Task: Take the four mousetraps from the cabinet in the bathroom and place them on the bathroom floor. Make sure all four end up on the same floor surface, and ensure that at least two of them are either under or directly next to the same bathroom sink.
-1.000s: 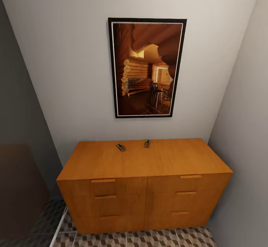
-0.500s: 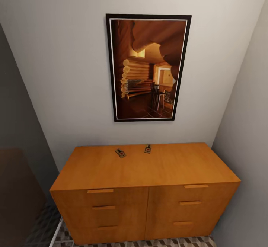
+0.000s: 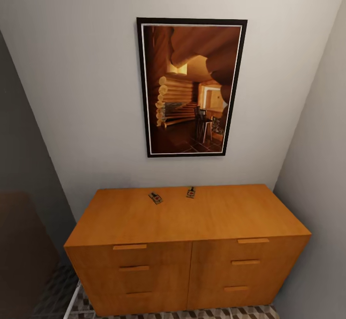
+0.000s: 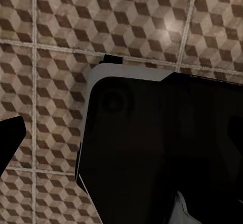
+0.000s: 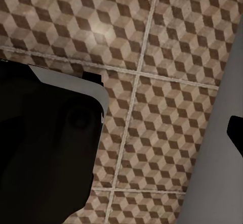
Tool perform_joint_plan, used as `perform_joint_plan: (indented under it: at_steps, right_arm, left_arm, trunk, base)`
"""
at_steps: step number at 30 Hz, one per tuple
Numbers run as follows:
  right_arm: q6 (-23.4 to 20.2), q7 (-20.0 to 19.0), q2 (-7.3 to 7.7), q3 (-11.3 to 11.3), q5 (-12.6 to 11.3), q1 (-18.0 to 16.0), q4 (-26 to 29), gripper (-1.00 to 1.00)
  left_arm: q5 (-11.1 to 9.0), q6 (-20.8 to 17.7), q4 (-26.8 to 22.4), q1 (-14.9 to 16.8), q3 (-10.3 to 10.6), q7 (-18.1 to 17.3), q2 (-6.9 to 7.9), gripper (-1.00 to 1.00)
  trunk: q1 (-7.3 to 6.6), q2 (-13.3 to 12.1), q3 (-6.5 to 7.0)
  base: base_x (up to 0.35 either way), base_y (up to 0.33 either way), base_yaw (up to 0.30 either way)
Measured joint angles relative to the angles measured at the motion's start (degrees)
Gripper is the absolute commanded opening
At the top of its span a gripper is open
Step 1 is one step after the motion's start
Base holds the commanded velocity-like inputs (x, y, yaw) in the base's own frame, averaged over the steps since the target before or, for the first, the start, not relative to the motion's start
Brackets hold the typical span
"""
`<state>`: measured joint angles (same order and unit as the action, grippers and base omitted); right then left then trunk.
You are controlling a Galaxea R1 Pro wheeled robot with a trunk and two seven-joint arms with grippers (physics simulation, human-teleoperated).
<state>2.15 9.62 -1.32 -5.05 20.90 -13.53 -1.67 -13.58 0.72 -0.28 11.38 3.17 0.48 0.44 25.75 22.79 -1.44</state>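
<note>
The orange-brown cabinet (image 3: 192,218) stands against the wall straight ahead in the head view. Two mousetraps lie on its flat top near the back edge, one to the left (image 3: 154,197) and one to the right (image 3: 191,192), a short gap apart. All drawer fronts are closed. Both wrist views look down at the cube-patterned bathroom floor (image 4: 55,27) (image 5: 167,47). One dark fingertip (image 4: 10,138) of my left gripper sits at the edge of its view. One dark fingertip (image 5: 236,131) of my right gripper does the same. Nothing is between the fingers.
A framed picture (image 3: 191,87) hangs above the cabinet. A grey wall (image 3: 317,175) closes in on the right, and a dark panel (image 3: 24,242) stands at the left. My dark base (image 4: 162,153) (image 5: 45,153) covers part of the floor in both wrist views.
Between one second and half a second ago the camera moved closer to the cabinet. It has held still since. The mousetraps have not moved.
</note>
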Motion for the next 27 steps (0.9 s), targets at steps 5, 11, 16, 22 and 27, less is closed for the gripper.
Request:
perform_joint_plan:
  at_steps: [5, 11, 16, 22, 27]
  right_arm:
    - [0.0, 0.0, 0.00, 0.0, 0.1, 0.0, 0.0, 1.00]
    - [0.0, 0.0, 0.01, 0.0, 0.1, 0.0, 0.0, 1.00]
    - [0.0, -0.1, 0.01, 0.1, 0.2, 0.0, 0.0, 1.00]
    - [0.0, -0.1, 0.01, 0.1, 0.3, 0.0, 0.0, 1.00]
    - [0.0, -0.2, 0.04, 0.2, 0.1, 0.0, 0.1, 1.00]
  left_arm:
    - [0.0, 0.0, 0.0, 0.0, 0.0, 0.0, 0.00, 1.00]
    - [0.0, 0.0, 0.0, 0.0, 0.0, 0.0, 0.00, 1.00]
    - [0.0, 0.0, 0.0, 0.0, 0.0, 0.0, 0.01, 1.00]
    - [0.0, 0.0, 0.0, 0.0, 0.0, 0.0, 0.00, 1.00]
    - [0.0, -0.1, 0.1, 0.0, 0.0, 0.0, 0.00, 1.00]
  trunk:
    - [0.00, 0.0, 0.00]
    - [0.00, 0.0, 0.00]
    - [0.00, 0.0, 0.00]
    - [0.00, 0.0, 0.00]
    - [0.00, 0.0, 0.00]
  base:
    - [0.000, 0.000, 0.000]
    - [0.000, 0.000, 0.000]
    - [0.000, 0.000, 0.000]
    - [0.000, 0.000, 0.000]
    - [0.000, 0.000, 0.000]
